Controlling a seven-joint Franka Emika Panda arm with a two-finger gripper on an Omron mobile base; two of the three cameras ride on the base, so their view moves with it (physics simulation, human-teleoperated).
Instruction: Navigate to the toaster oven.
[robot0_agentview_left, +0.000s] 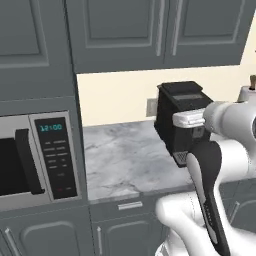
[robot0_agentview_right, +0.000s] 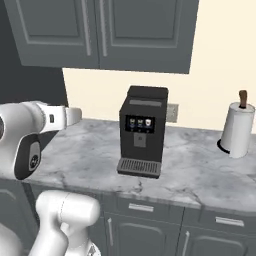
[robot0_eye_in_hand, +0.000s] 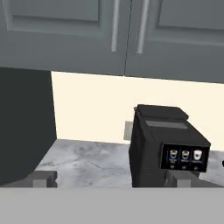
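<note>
Facing you at 12 o'clock is the black coffee machine (robot0_agentview_right: 142, 131) on the marble counter (robot0_agentview_right: 200, 175), microwave (robot0_agentview_left: 37, 157) at 9 o'clock, paper towel roll (robot0_agentview_right: 236, 129) at 3. Your gripper's (robot0_eye_in_hand: 111, 178) fingertips (robot0_eye_in_hand: 43, 179) are sitting apart; you're seeing no toaster oven.

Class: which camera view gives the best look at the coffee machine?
The right base view: the whole coffee machine shows, screen and drip tray included. In the left base view the arm covers part of it. The hand view cuts off its base.
</note>
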